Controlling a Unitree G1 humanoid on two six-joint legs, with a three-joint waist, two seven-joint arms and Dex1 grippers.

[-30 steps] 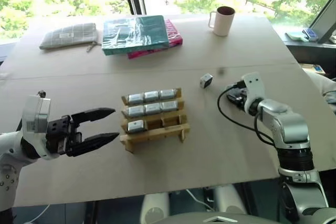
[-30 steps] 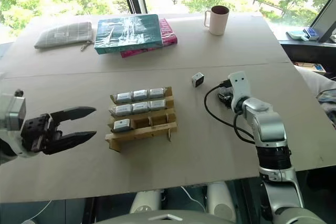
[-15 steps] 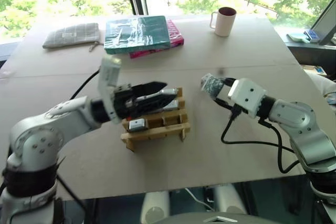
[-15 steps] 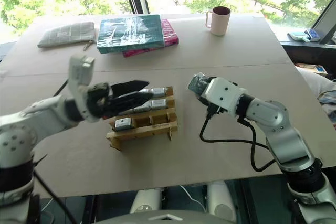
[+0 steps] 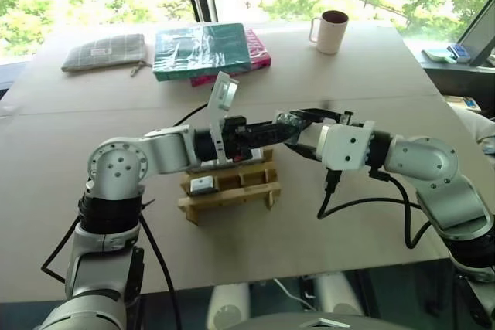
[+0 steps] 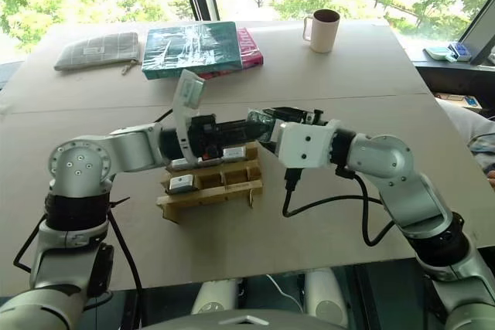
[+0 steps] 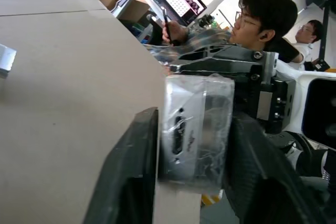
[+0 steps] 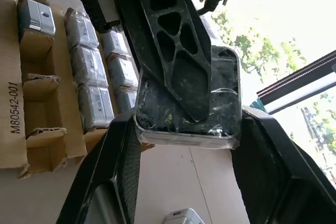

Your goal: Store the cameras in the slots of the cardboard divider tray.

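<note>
Both tools, left [image 5: 280, 129] and right [image 5: 298, 123], clench one wrapped camera [image 7: 197, 132] above the tray's [image 5: 232, 187] 2 o'clock corner.

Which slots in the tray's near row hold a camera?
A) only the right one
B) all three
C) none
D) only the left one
D: in the tray, the near row has one camera at its left end; the two slots beside it show bare cardboard.
</note>
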